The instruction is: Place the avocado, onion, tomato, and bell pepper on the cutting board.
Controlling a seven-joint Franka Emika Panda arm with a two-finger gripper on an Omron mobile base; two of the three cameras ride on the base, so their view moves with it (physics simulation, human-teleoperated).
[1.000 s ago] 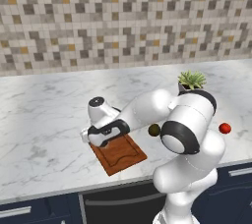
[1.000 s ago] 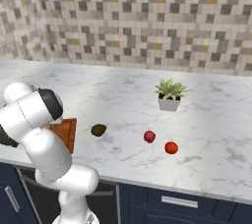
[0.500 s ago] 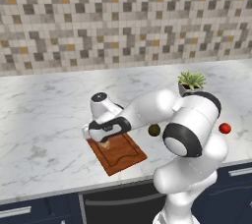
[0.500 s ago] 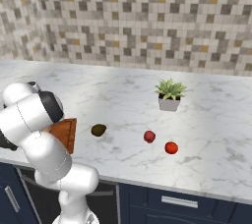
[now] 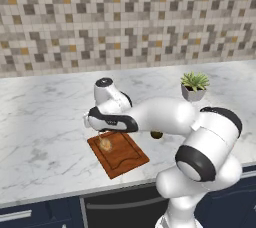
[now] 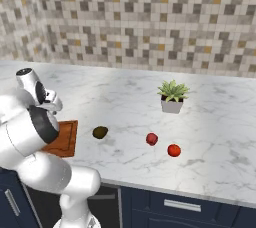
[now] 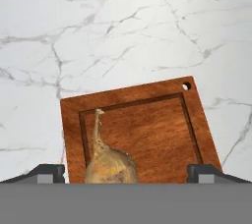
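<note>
The two-finger gripper (image 7: 126, 171) has just sprung wide open from a near-closed pinch; its dark tips stand well apart at the bottom of the hand view and grip nothing. The small tan-golden onion (image 7: 110, 166) with its thin pale stalk lies between them, resting on the flat reddish-brown wooden cutting board (image 7: 152, 120), stalk pointing toward 12 o'clock in the hand view. From the left base view the onion (image 5: 105, 145) sits near the board's (image 5: 122, 158) 10 o'clock corner. So one vegetable looks delivered. In the right base view, the dark olive-brown avocado (image 6: 100, 132) waits on the white marble counter (image 6: 215, 132) at the board's 3 o'clock, with two small red rounds (image 6: 152, 139) (image 6: 173, 150) farther the same way
</note>
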